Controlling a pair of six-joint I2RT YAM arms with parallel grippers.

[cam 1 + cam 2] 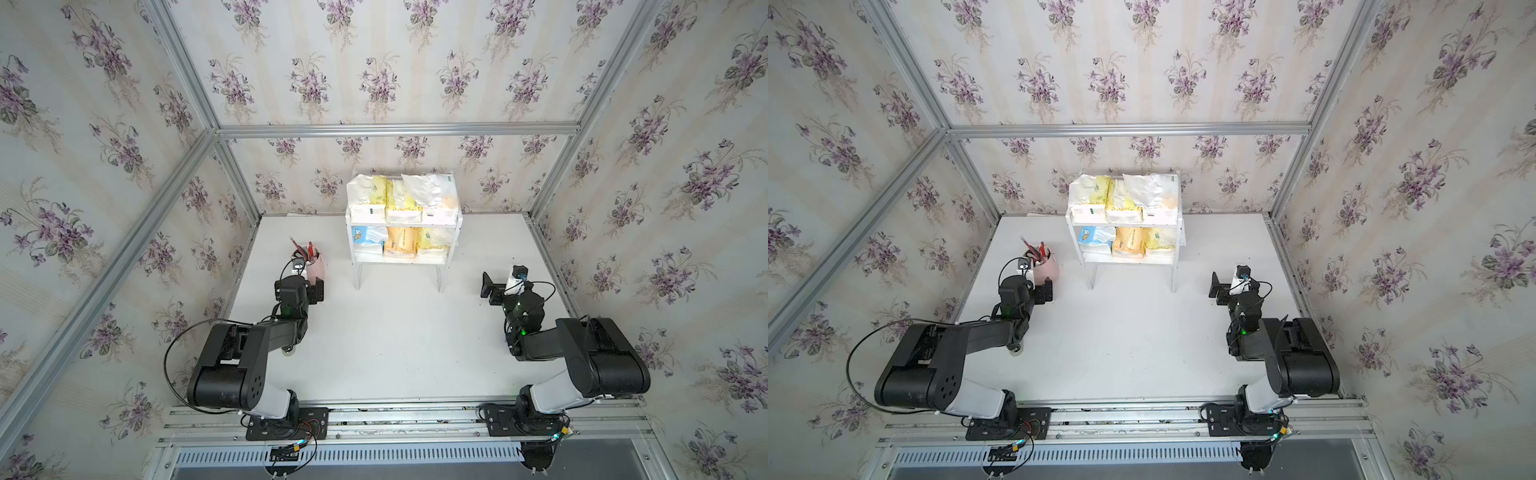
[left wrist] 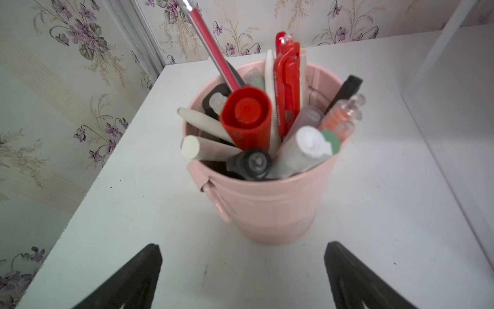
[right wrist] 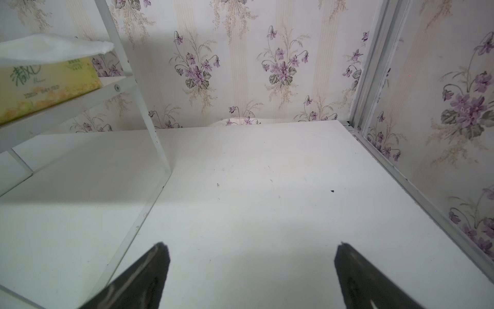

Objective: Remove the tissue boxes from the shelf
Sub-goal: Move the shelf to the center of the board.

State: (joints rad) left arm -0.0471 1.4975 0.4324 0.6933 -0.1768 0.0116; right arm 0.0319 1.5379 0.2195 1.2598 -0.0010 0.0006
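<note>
both top views: six tissue boxes (image 1: 401,241) fill the shelf (image 1: 440,277), far centre, three per tier.
left wrist: left gripper (image 2: 243,244) released, empty, near pink pen cup (image 2: 270,208).
right wrist: right gripper (image 3: 251,244) released, empty; yellow pack (image 3: 45,85) far left, probably lower tier.

We see two arms alike: the left arm (image 1: 232,361) and right arm (image 1: 602,357) have boxy black links and a white shell (image 1: 272,401) above each black base plate (image 1: 309,417). Green lights (image 1: 286,309) glow near the wrists. A thin black cable (image 1: 166,361) loops off the left arm. The left end effector (image 2: 243,247) and right end effector (image 3: 251,247) show matt black fingers (image 2: 133,278).
</note>
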